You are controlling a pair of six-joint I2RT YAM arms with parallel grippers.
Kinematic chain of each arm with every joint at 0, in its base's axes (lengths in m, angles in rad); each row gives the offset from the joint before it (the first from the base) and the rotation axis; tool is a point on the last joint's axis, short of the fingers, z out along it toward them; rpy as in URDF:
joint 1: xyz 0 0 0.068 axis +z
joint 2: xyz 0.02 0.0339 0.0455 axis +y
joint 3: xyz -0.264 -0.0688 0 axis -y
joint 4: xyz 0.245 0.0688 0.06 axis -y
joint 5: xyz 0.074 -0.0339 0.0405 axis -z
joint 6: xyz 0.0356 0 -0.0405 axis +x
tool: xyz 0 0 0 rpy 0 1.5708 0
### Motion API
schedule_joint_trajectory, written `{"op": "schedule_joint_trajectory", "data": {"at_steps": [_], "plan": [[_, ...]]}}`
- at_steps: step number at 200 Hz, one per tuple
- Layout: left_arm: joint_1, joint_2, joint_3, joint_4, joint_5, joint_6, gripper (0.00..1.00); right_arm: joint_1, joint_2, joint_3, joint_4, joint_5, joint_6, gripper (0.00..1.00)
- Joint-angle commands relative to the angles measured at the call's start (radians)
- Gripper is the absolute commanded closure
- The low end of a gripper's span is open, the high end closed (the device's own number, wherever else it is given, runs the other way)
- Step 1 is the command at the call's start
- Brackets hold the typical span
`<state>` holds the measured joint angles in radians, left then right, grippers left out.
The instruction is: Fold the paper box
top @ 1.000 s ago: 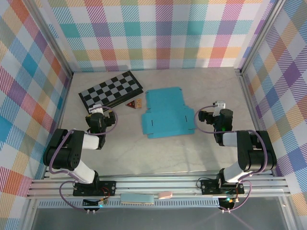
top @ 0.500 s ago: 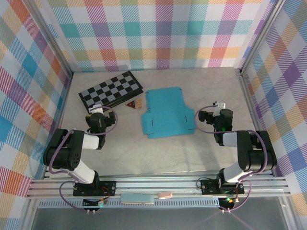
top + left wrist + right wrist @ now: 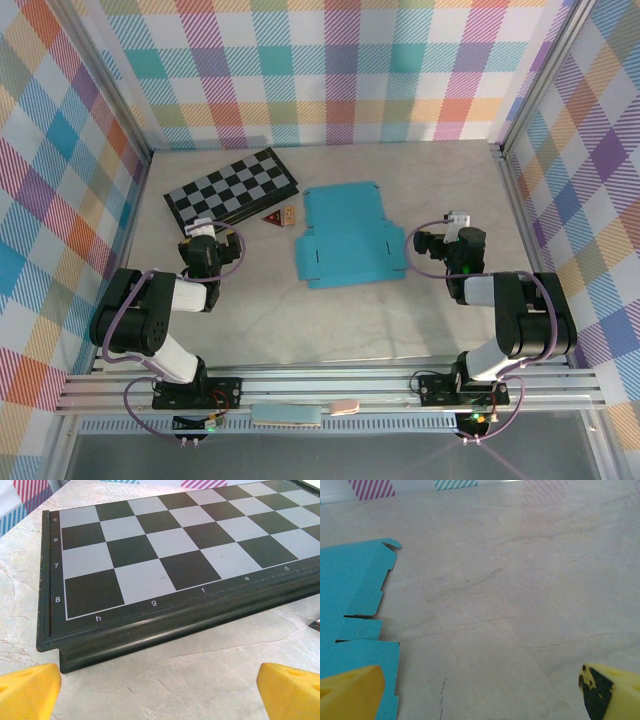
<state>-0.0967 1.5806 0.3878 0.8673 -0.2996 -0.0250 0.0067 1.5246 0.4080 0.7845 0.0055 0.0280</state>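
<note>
We've not budged: left gripper [image 3: 160, 692] and right gripper [image 3: 480, 692] gape apart, box [image 3: 350, 235] lying unfolded, centre of the table [image 3: 300, 320].

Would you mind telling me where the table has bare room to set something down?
The widest free patch is the near strip between the paper box and the near rail. The far right corner, beyond and right of the box, is also bare. The far left is crowded: the checkerboard, two small pieces beside it, and the left fingers close by.
</note>
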Motion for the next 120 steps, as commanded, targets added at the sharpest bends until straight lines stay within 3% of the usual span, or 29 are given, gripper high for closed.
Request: {"op": "schedule_joint_trajectory", "data": {"at_steps": [1, 22, 53, 71, 91, 97, 105, 112, 120], "plan": [[-0.004, -0.003, 0.003, 0.030, -0.009, 0.013, 0.00, -0.001, 0.006, 0.018, 0.009, -0.022, -0.016, 0.01], [-0.018, -0.035, -0.010, 0.039, 0.005, 0.046, 0.00, -0.001, 0.001, 0.012, 0.019, -0.018, -0.016, 0.01], [-0.234, -0.251, 0.047, -0.148, -0.293, 0.185, 0.00, 0.009, -0.225, 0.044, -0.212, 0.166, 0.043, 0.01], [-0.321, -0.360, 0.117, -0.244, -0.361, 0.176, 0.00, 0.032, -0.366, 0.066, -0.228, 0.234, 0.045, 0.01], [-0.407, -0.410, 0.278, -0.359, -0.463, 0.163, 0.00, 0.056, -0.471, 0.239, -0.430, 0.278, 0.040, 0.01], [-0.419, -0.411, 0.354, -0.437, -0.485, 0.115, 0.00, 0.059, -0.486, 0.309, -0.516, 0.299, 0.062, 0.01], [-0.420, -0.399, 0.498, -0.689, -0.490, -0.014, 0.00, 0.060, -0.488, 0.433, -0.655, 0.352, 0.137, 0.01], [-0.415, -0.369, 0.654, -0.993, -0.511, -0.240, 0.00, 0.057, -0.471, 0.546, -0.811, 0.426, 0.270, 0.01], [-0.407, -0.319, 0.828, -1.384, -0.557, -0.616, 0.00, 0.049, -0.432, 0.688, -1.059, 0.491, 0.505, 0.01]]}}
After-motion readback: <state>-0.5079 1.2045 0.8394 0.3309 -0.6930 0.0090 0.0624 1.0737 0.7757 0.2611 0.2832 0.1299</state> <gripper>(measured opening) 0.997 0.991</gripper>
